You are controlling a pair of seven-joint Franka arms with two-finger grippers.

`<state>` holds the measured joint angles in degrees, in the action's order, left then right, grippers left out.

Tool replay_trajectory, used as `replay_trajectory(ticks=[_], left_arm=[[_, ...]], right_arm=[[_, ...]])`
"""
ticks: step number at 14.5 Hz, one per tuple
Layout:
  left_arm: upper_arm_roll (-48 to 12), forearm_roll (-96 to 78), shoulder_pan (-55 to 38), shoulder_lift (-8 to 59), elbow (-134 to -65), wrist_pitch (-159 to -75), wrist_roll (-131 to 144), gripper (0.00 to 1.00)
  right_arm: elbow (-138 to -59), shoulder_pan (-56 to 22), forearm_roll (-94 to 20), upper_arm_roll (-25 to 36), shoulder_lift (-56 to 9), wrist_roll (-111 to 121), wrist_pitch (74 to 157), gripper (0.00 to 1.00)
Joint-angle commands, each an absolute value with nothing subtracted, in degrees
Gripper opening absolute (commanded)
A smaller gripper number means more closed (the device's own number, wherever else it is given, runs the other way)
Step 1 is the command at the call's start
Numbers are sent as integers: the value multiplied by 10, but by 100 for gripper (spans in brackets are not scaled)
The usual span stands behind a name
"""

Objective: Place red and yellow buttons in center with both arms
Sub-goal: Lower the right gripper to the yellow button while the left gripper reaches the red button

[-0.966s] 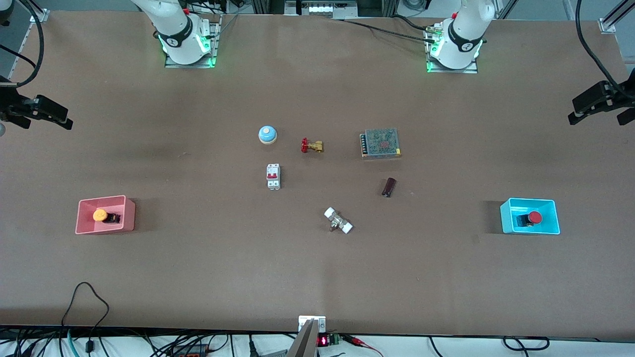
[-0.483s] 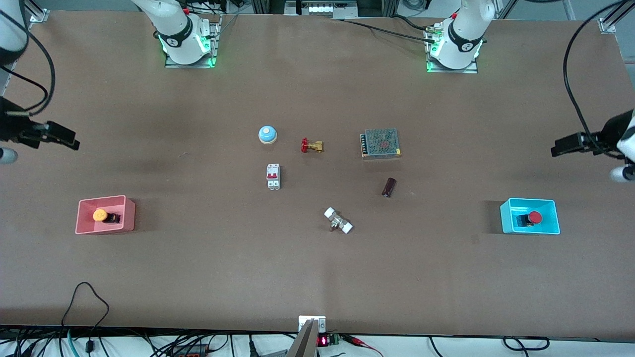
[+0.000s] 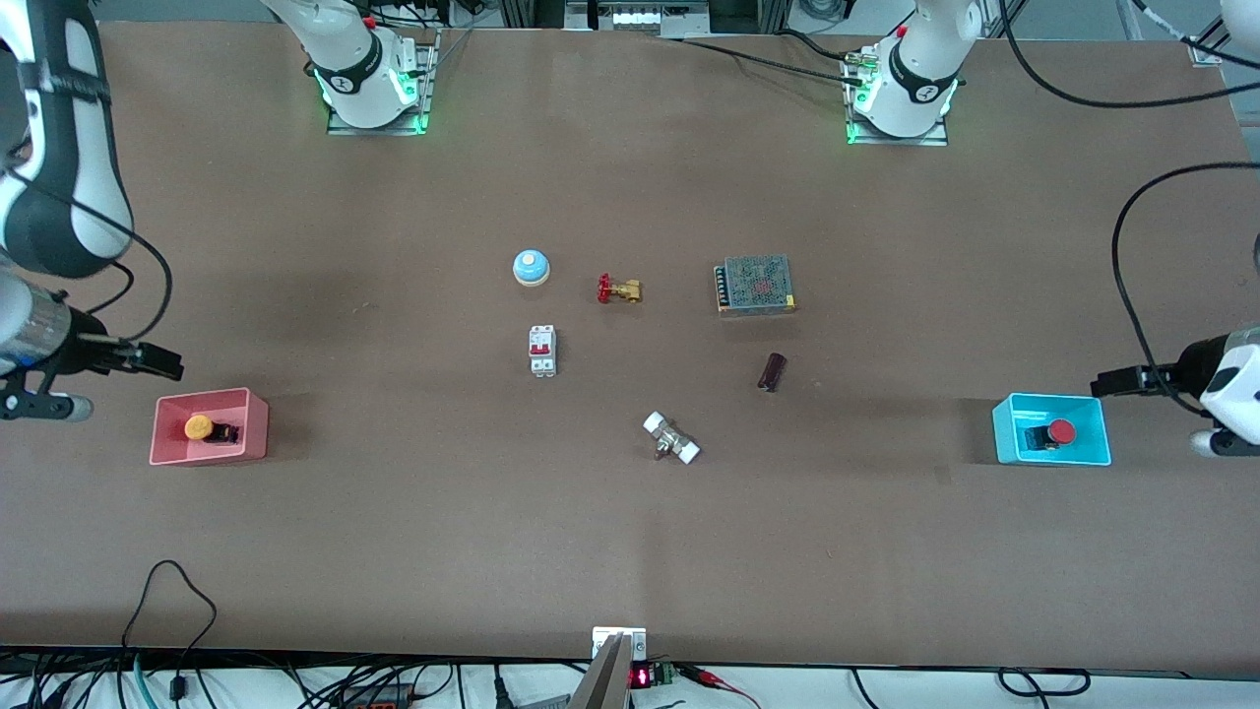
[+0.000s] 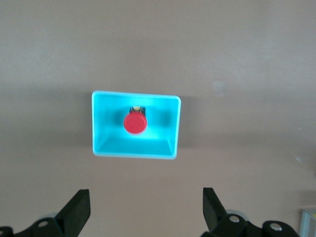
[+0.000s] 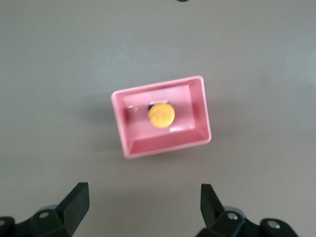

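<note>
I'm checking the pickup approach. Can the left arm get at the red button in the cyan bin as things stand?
Probably yes. The left pincer hangs open beside the cyan bin, and the red button lies alone in the open-topped bin with nothing over it. The bin walls may crowd the fingers.

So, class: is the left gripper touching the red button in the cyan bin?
Apart. The left wrist view shows the left gripper open, with bare tabletop between its fingers and the cyan bin holding the red button.

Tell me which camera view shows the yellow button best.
The right wrist view: the yellow button sits large, seen from above inside the pink bin. The front view shows it only small in that bin. The left wrist view does not show it.
</note>
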<state>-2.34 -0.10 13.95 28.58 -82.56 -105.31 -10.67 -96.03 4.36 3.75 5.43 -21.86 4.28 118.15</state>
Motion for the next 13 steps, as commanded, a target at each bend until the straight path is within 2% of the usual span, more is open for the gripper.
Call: replay_trajectory(ticks=[1,7,13], left_arm=[[-26,10,152,339,-802,-1097,-154,100],[-22,12,153,395,-811,-1141,-160,100],[-22,24,153,425,-825,-1170,-156,100]], right_arm=[[-934,55,49,51,-271,47,1217,100],[-847,65,47,51,-380,70,1222,100],[-838,64,46,50,-417,84,1241,100]])
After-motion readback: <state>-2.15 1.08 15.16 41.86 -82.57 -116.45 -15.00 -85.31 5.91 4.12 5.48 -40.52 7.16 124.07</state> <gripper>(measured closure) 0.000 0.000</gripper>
